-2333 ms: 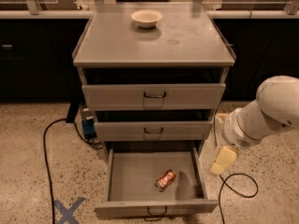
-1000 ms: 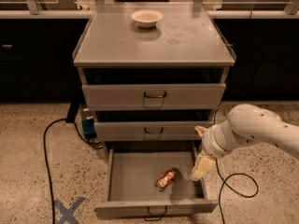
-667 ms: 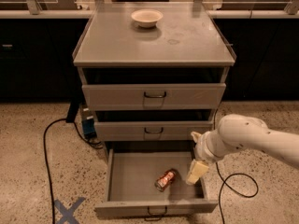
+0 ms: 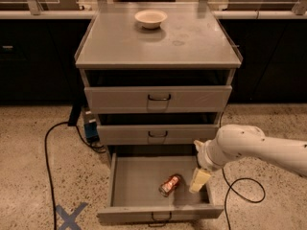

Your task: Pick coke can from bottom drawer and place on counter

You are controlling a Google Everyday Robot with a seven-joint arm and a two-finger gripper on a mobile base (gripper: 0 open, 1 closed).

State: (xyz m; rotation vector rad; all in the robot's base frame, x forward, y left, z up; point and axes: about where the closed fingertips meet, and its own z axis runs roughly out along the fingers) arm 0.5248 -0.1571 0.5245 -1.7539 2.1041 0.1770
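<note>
My gripper has swung left into bottom drawer, beside coke can; it's open. Reaching, next I centre over it.

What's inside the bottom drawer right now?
The coke can lies on its side on the bottom drawer floor, with the gripper close beside it. The back, under the middle drawer, is hidden.

arm extended from right, gripper hanging low

coke can lying in open btm drawer, hand just beside it
</note>
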